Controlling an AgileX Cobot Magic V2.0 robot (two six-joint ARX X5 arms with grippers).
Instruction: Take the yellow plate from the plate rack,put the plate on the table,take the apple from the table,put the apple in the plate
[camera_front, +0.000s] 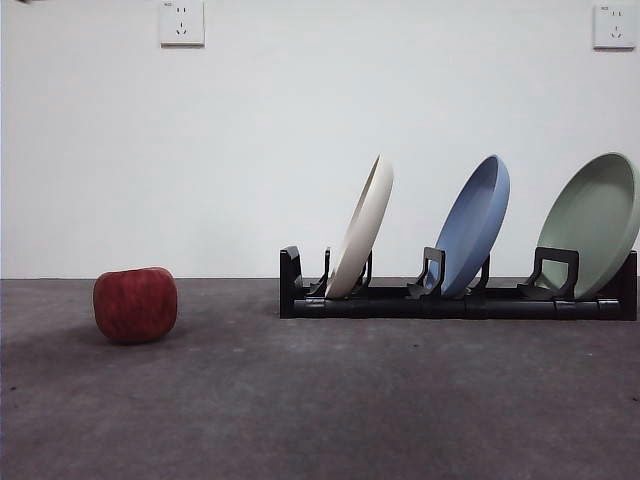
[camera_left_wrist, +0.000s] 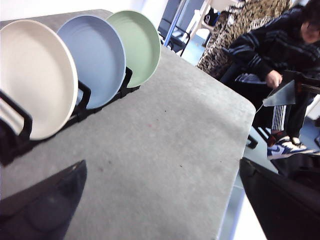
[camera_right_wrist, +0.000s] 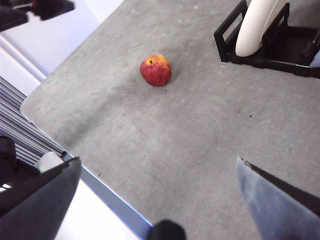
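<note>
The cream-yellow plate (camera_front: 362, 225) stands upright in the leftmost slot of the black plate rack (camera_front: 455, 300) on the right of the dark grey table (camera_front: 320, 400). The red apple (camera_front: 136, 304) rests on the table at the left, well apart from the rack. In the left wrist view the yellow plate (camera_left_wrist: 31, 82) stands in the rack (camera_left_wrist: 12, 145); my left gripper (camera_left_wrist: 165, 200) is open and empty, high above the table. In the right wrist view the apple (camera_right_wrist: 155, 70) and the plate's edge (camera_right_wrist: 255, 25) show; my right gripper (camera_right_wrist: 160, 200) is open and empty, high above the table's edge.
A blue plate (camera_front: 472, 225) and a sage-green plate (camera_front: 592, 222) stand in the rack's other slots. A white wall with two sockets is behind the table. A seated person (camera_left_wrist: 270, 55) is beyond the table's edge in the left wrist view.
</note>
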